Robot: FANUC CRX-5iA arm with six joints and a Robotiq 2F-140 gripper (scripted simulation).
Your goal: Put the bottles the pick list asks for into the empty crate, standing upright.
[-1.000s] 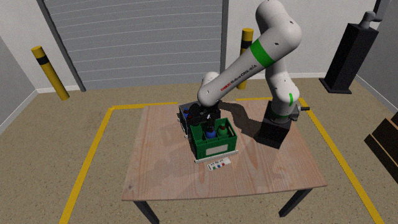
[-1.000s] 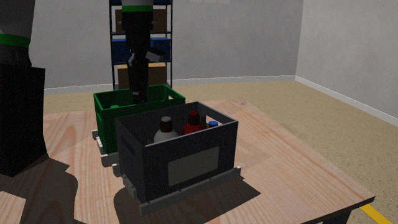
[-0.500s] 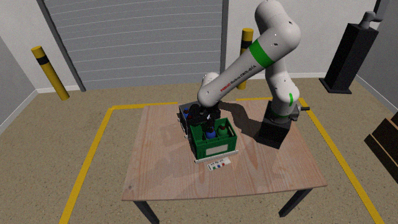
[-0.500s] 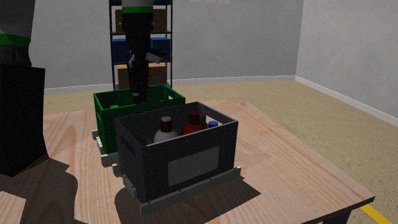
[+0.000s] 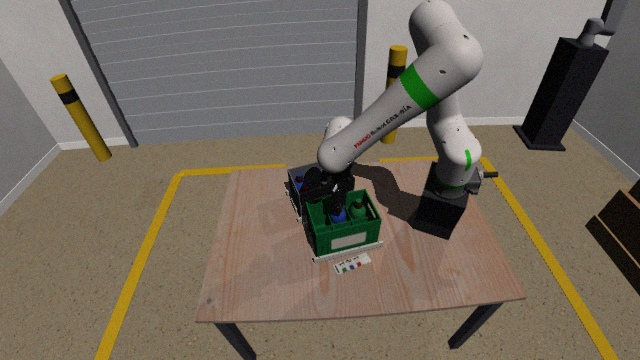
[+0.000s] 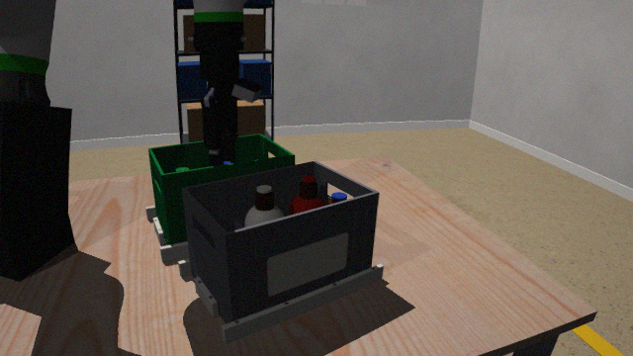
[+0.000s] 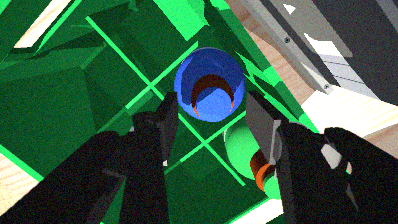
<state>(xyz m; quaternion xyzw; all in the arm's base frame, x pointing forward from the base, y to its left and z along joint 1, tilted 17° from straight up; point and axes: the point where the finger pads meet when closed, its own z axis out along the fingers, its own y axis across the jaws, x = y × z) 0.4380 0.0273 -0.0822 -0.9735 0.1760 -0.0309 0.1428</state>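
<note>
The green crate [image 5: 344,225] stands at the table's middle, with the dark grey crate [image 5: 300,187] right behind it. In the green crate a blue-label bottle [image 7: 210,85] stands upright in one cell, and a green-label bottle [image 7: 245,150] stands in the cell beside it. My gripper [image 7: 212,106] is open just above the blue bottle, with one finger on each side of its neck and a gap on both sides. The dark crate [image 6: 282,237] holds a white bottle [image 6: 263,208], a red bottle [image 6: 308,195] and a blue-capped bottle [image 6: 338,197]. The pick list [image 5: 352,263] lies in front of the green crate.
The robot base [image 5: 442,205] stands on the table to the right of the crates. Both crates sit flat in their grey floor frames. A shelf with boxes [image 6: 223,69] stands beyond the table.
</note>
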